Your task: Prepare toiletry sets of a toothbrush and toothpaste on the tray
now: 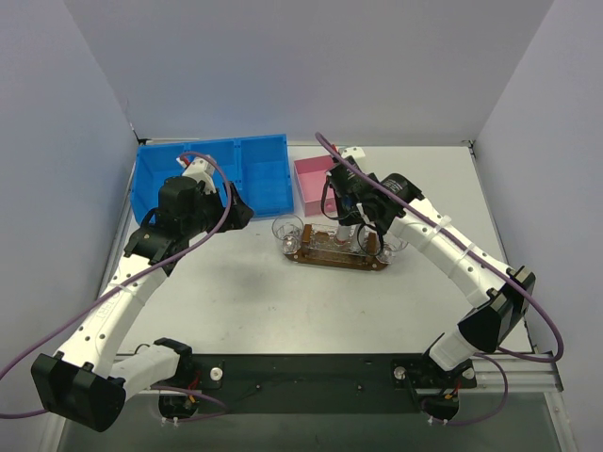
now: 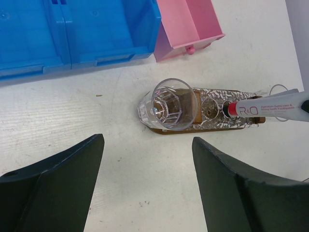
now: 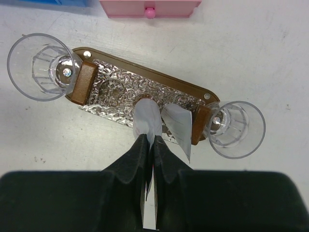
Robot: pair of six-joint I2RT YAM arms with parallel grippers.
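Pinching a white tube (image 3: pixel 147 118) cap-down over the foil-lined brown oval tray (image 3: pixel 145 70) mid-table, your right gripper (image 3: pixel 149 141) hangs between the clear cups (image 3: pixel 41 65) at the tray's ends, with pink box (image 1: pixel 316 184) and blue bin (image 1: pixel 217 174) just beyond, bare white table (image 1: pixel 283 311) nearer you, and your left gripper (image 2: pixel 147 140) spread wide at left.
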